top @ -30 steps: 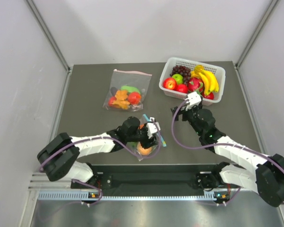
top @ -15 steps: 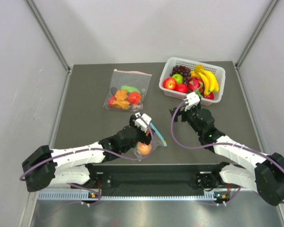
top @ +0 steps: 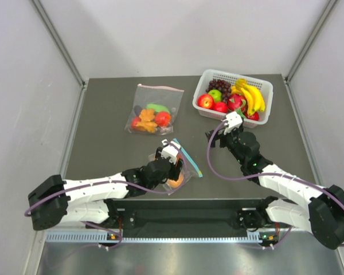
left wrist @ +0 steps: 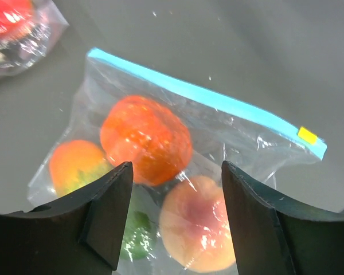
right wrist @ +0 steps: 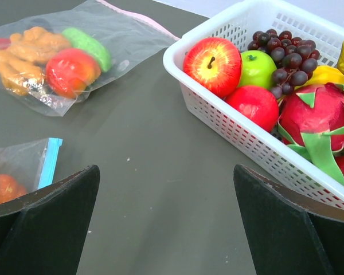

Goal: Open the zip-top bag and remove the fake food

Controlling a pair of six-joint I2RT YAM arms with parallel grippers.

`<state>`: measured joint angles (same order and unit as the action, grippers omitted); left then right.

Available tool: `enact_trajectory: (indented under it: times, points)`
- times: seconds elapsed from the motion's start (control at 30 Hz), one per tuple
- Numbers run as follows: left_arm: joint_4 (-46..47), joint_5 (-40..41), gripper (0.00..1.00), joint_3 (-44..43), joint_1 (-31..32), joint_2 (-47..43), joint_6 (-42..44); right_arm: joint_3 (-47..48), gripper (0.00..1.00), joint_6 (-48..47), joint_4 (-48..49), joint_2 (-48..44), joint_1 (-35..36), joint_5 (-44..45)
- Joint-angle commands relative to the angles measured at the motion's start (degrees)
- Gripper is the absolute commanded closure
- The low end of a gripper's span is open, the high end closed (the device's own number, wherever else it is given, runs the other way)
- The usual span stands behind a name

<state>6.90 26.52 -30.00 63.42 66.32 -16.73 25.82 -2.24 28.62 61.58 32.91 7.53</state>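
text: none legible | labels: none | numbers: none | brands: none

White arms (top: 97, 186), black joints (top: 46, 201), purple cables (top: 208, 154)

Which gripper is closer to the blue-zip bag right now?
Left. The left gripper hangs open directly over the zip-top bag. The right gripper, also open, sits off to the bag's right, nearer the basket, with bare table between.
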Motion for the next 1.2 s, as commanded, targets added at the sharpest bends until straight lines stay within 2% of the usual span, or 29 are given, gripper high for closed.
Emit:
enact_trajectory:
  times: [0.0,0.13,0.23,0.33,0.37,0.5,0.57,0.73,0.83,0.9,0.93,1.0,1.1,1.17]
  points:
    - [-1.88,-2.79,0.32,-1.46,0.30,0.73,-2.86,0.28,0.00,1.01,1.79,-0.85,0.58,0.64]
    - [-4.26,-2.18,0.32,-1.82,0.65,0.82,-4.36,0.10,0.00,1.01,1.96,-0.85,0.58,0.82]
    - [-4.78,-2.09,0.37,-2.17,0.74,2.14,-4.63,0.02,0.00,1.01,2.05,-0.76,0.58,1.08]
    - [-5.23,-1.21,0.57,-3.22,0.74,5.03,-4.36,-0.16,0.00,1.01,2.14,-1.02,0.58,1.08]
    - [-5.23,-1.12,0.72,-3.49,0.74,6.43,-4.10,-0.25,0.00,1.01,2.23,-1.20,0.58,1.17]
    - [-2.25,-0.42,0.90,-2.97,0.74,8.64,-0.25,-0.69,0.00,1.10,2.32,-1.82,0.58,1.70]
    - [1.88,-1.03,0.92,-2.26,0.74,9.52,2.30,-0.77,0.00,1.10,2.32,-2.08,0.58,1.61]
    - [13.21,-6.91,0.94,0.55,0.39,11.28,16.19,-1.04,0.00,1.54,2.23,-2.25,0.58,1.00]
    - [19.89,-20.49,0.94,0.64,-1.01,12.42,27.68,-1.30,0.00,1.71,2.14,-2.34,0.58,0.12]
    - [20.26,-25.44,0.95,-0.58,-2.33,12.77,30.85,-1.39,0.00,1.71,2.14,-2.43,0.58,-0.23]
    - [20.26,-31.73,0.95,-1.02,-4.51,12.69,32.45,-1.65,0.00,1.80,2.23,-2.52,0.58,-0.76]
    - [21.40,-38.35,0.95,-2.16,-7.33,12.51,35.87,-2.00,0.00,1.89,2.75,-2.61,0.58,-1.29]
    - [17.99,-51.87,0.95,-5.93,-15.06,12.69,39.92,-2.36,0.00,1.89,3.11,-2.87,0.58,-2.25]
    - [14.66,-58.05,0.94,-8.31,-21.21,14.26,42.90,-3.40,0.00,1.80,4.24,-3.39,0.58,-3.22]
